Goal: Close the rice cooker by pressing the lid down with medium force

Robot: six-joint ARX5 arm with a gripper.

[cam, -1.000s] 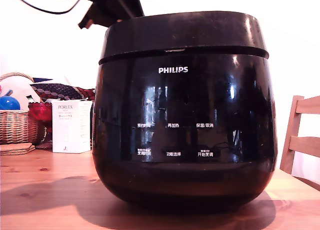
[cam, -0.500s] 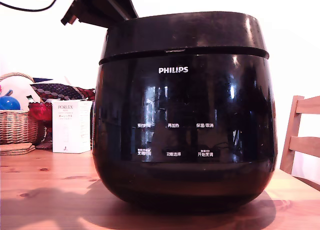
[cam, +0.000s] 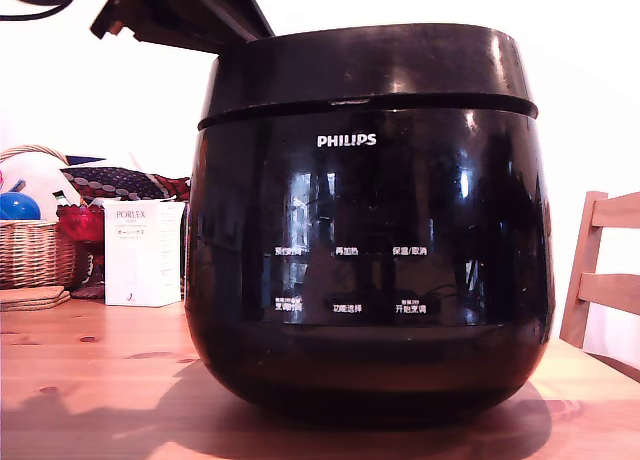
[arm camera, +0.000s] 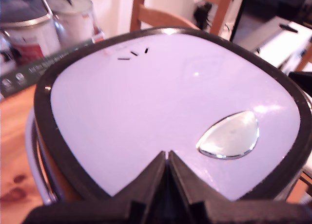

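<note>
The glossy black rice cooker (cam: 370, 270) fills the middle of the exterior view on a wooden table (cam: 90, 380). Its lid (cam: 370, 65) lies down on the body, with only a thin seam between them. In the wrist view the lid's top (arm camera: 161, 112) shines pale, with a silver teardrop button (arm camera: 229, 135) set in it. My gripper (arm camera: 167, 158) is shut with nothing between its fingers, its tips hovering just above the lid's near edge. In the exterior view only my dark arm (cam: 185, 15) shows, above and behind the cooker's upper left.
A wicker basket (cam: 30, 250) with a blue ball and a white box (cam: 143, 252) stand at the exterior view's left. A wooden chair (cam: 605, 280) is at its right. The wrist view shows metal pots (arm camera: 34, 31) and a chair back (arm camera: 161, 14) beyond the cooker.
My arm has drawn away toward the exterior view's left and slightly upward. The lid has stayed down and the cooker has not moved.
</note>
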